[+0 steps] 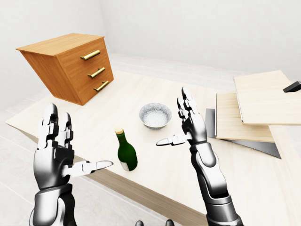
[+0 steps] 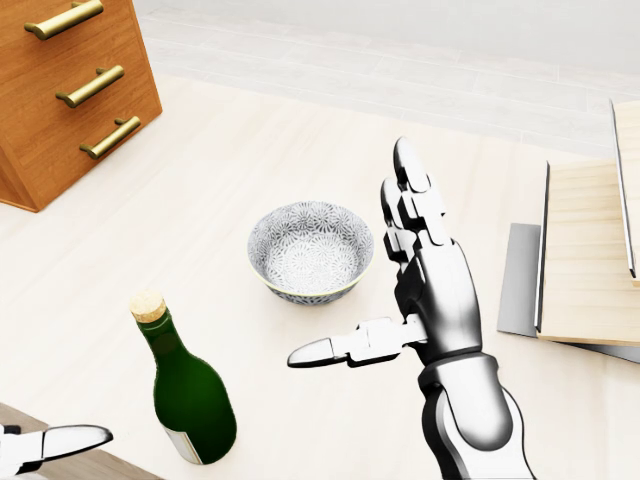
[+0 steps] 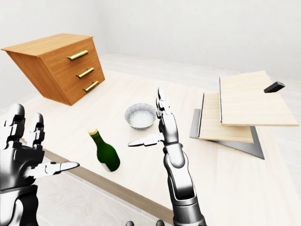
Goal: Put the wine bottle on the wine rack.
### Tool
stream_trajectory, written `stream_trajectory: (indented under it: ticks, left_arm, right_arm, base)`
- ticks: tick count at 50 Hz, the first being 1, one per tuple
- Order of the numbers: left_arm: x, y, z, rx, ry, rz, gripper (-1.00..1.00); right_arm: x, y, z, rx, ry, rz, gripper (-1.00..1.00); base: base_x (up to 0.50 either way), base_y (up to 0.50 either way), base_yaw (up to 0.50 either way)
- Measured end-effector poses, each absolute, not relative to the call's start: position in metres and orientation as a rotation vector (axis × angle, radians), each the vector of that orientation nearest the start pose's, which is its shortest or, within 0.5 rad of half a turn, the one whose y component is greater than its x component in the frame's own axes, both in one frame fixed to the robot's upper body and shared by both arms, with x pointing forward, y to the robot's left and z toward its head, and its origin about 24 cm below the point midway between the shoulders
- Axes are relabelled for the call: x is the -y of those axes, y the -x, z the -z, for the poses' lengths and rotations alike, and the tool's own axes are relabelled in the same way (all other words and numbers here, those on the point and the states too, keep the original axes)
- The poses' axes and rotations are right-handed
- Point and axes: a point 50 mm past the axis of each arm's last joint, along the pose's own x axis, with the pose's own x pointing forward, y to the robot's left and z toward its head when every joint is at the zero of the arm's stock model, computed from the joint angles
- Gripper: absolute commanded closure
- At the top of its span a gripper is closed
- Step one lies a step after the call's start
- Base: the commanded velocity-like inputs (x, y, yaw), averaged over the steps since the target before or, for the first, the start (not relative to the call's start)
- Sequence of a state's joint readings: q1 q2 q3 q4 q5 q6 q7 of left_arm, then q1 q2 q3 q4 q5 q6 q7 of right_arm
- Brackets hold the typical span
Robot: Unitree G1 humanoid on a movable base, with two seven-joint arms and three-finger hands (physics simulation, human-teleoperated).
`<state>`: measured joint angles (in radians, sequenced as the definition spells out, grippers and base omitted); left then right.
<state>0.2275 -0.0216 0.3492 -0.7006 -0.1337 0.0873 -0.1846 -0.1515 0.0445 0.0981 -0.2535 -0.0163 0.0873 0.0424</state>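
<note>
A corked dark green glass wine bottle point(image 2: 190, 395) stands upright near the pale wooden table's point(image 2: 250, 170) near edge, between the wide-spread, empty left hand point(image 1: 56, 153) and right hand point(image 2: 425, 285).

Head view looks steeply down, close on the tabletop point(image 2: 250, 150); both eye views sit farther back, sharing it.
</note>
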Motion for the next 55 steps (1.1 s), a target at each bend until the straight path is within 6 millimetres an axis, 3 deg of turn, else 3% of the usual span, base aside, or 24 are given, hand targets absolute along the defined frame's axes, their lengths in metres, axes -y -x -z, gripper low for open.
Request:
stream_trajectory:
  ticks: [18,39,55]
  left_arm:
    - [-0.224,-0.169,-0.156,0.45,-0.054,-0.191,-1.0]
    - [-0.237,-0.173,-0.146,0.412,-0.041,-0.227,-1.0]
    - [-0.241,-0.174,-0.143,0.398,-0.033,-0.237,-1.0]
  right_arm:
    - [0.087,-0.282,-0.121,0.256,-0.046,-0.219,-1.0]
    - [0.063,-0.29,-0.099,0.148,-0.05,-0.285,-1.0]
    - [0.046,-0.293,-0.094,0.113,-0.047,-0.343,-1.0]
  base:
    - [0.0,0.0,0.0]
    - [0.0,0.0,0.0]
    - [0.0,0.0,0.0]
